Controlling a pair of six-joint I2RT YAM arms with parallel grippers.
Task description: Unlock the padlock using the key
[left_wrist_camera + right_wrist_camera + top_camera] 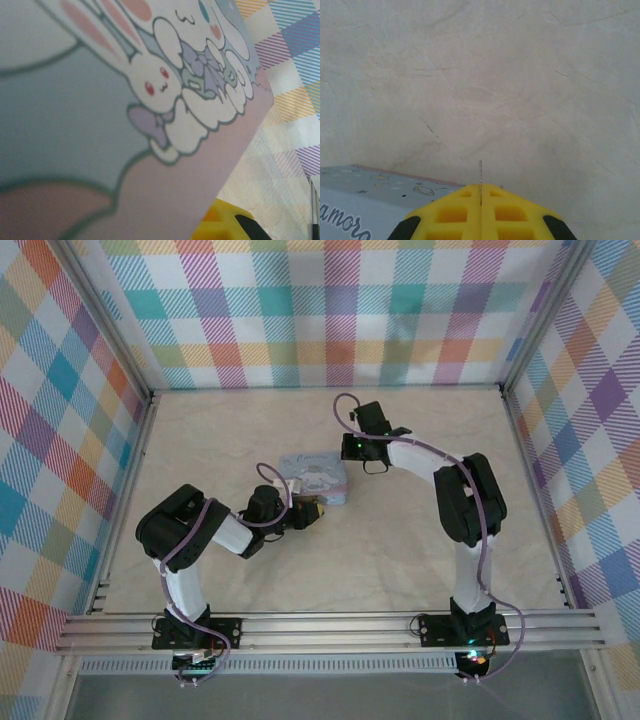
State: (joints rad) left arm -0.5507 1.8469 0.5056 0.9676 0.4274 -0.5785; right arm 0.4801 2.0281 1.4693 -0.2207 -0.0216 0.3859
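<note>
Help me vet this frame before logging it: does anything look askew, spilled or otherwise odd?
Nothing looks spilled or damaged. The pale blue rectangular tin lies slightly askew on the pale marbled table, with the left hand at its near edge. A thin metal sliver, possibly the key edge-on, pokes from the shut right hand.

The tin (315, 478) is pale blue with white rabbits, the right hand (480, 187) yellow, walls (330, 310) pastel plaid.

You are looking at a pale marbled tabletop (400, 540), pastel plaid walls (330, 310) are closing it in on three sides, aluminium rails (330, 625) are running along your near edge, soft even light is falling throughout.
</note>
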